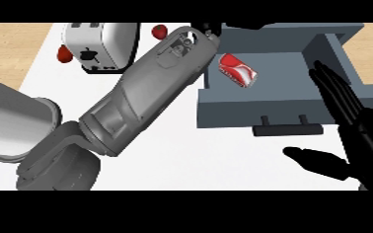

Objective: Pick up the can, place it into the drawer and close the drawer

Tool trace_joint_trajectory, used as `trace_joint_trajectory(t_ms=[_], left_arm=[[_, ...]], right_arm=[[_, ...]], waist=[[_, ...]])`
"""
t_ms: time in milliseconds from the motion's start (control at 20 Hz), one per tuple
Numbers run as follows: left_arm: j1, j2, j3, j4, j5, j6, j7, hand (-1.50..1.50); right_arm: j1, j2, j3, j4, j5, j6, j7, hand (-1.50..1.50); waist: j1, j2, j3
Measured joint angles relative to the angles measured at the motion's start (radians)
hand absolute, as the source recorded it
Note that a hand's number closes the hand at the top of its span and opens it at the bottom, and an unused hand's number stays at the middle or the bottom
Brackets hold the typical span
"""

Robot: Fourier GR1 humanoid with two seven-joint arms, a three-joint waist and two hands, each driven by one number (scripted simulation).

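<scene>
White counter (182, 153) bearing, at far right, an open grey drawer (280, 103), black handle (287, 130) on its near front. Left forearm (146, 94) slants to the drawer's far left corner; left hand (209, 29) mostly hidden, fingers cannot be told. Toaster (98, 47) far left. Right hand (342, 113) near right, fingers straight, apart. Red can (238, 70) lies inside the drawer, untouched

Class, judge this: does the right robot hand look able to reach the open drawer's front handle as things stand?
Probably yes: the open right robot hand sits just right of the grey drawer's dark bar handle, with nothing between them.
</scene>
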Motion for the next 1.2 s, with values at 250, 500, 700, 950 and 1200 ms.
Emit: trace_joint_trajectory(t_ms=[250, 500, 700, 950, 1200], left_arm=[[0.006, 0.022, 0.010, -0.033, -0.017, -0.005, 0.031, -1.50], [0.039, 0.080, 0.004, -0.110, -0.052, -0.007, 0.090, -1.50], [0.072, 0.149, -0.010, -0.199, -0.079, -0.016, 0.159, -1.50], [0.135, 0.226, -0.018, -0.316, -0.102, -0.027, 0.217, -1.50], [0.194, 0.290, -0.028, -0.422, -0.124, -0.025, 0.260, -1.50]], right_arm=[[-0.057, 0.011, 0.061, 0.162, 0.174, -0.071, 0.012, -1.50], [-0.110, 0.068, 0.075, 0.347, 0.261, -0.205, -0.009, -1.50], [-0.168, 0.085, 0.047, 0.491, 0.288, -0.297, -0.049, -1.50], [-0.260, 0.088, 0.010, 0.650, 0.333, -0.389, -0.077, -1.50], [-0.359, 0.084, -0.026, 0.806, 0.380, -0.464, -0.089, -1.50]], waist=[[0.030, -0.007, 0.000], [0.045, -0.012, 0.000], [0.056, -0.021, -0.007], [0.067, -0.030, -0.018], [0.078, -0.034, -0.023]])
